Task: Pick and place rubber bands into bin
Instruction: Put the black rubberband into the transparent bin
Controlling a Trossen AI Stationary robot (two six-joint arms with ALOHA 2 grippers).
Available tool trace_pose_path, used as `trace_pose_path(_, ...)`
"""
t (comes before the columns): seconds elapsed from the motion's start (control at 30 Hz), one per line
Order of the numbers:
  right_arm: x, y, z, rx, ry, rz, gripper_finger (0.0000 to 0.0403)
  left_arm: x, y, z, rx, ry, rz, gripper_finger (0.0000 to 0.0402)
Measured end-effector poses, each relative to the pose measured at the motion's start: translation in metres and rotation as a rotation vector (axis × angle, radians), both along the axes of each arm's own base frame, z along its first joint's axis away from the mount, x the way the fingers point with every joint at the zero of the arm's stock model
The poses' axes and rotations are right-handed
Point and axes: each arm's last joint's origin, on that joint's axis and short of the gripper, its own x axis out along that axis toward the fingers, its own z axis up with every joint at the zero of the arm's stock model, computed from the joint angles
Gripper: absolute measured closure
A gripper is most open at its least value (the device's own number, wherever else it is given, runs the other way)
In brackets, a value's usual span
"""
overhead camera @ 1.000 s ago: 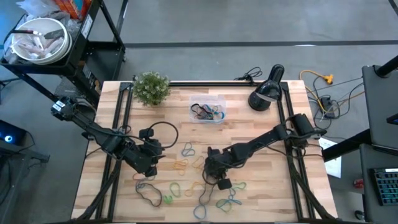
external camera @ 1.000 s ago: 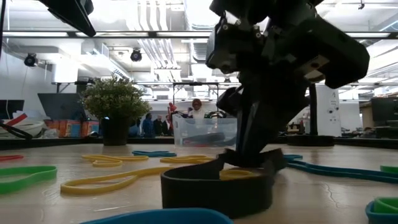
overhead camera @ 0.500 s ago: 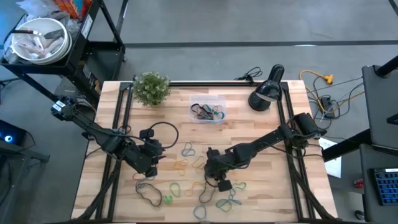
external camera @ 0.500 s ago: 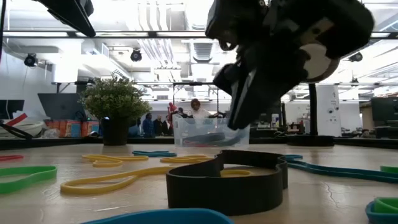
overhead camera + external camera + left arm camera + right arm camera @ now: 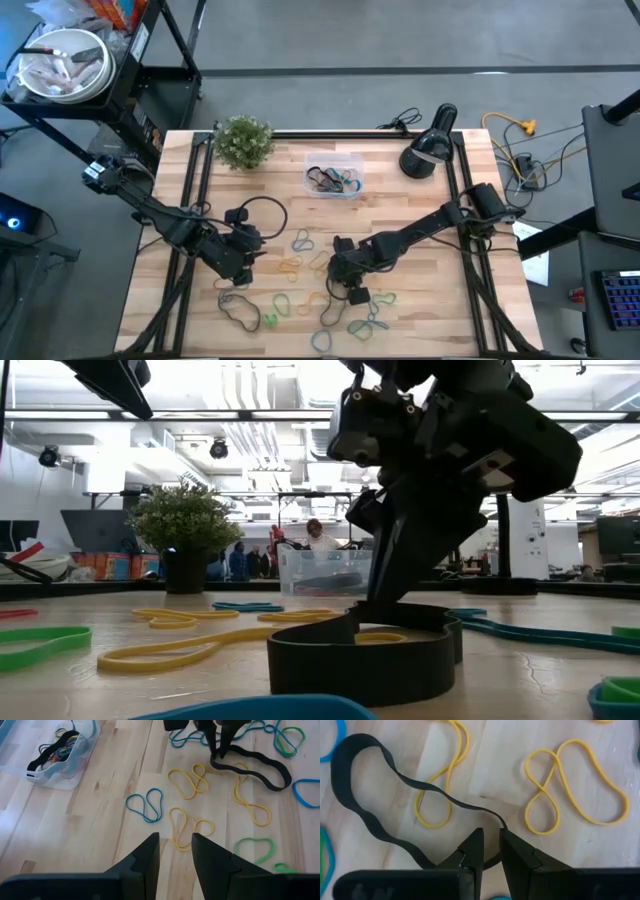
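My right gripper [image 5: 490, 851] is down at the wide black rubber band [image 5: 375, 827], fingers nearly closed around one strand of it near the middle of the front half of the wooden bench [image 5: 420, 210]. It looks pinched, not fully sure, since only a thin edge sits between the tips. That's my worry: the band is floppy and half of it lies over a thin yellow rubber band [image 5: 440, 780], so a lift could slip it out or drag the yellow one along. A second yellow figure-eight band [image 5: 570, 785] lies just beside, apart from my fingers.

My left gripper [image 5: 175, 851] hangs over the left half of the bench, fingers a little apart, holding nothing, with a small blue rubber band [image 5: 146, 805] ahead of it.

The clear plastic tub [image 5: 334, 178] sits near the back edge with a few bands inside, beside the small green plant [image 5: 243, 140].

Half a second ago my right gripper was lifted off the black band; now it's back down on it.
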Motion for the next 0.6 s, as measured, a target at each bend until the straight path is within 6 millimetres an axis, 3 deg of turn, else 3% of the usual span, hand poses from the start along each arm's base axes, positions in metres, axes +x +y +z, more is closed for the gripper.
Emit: trace_pose_path(0.6,0.004,-0.004,0.010,-0.019,-0.031,-0.020,0.0346,0.000,0.000,-0.001,-0.006,0.006,-0.006,0.0304)
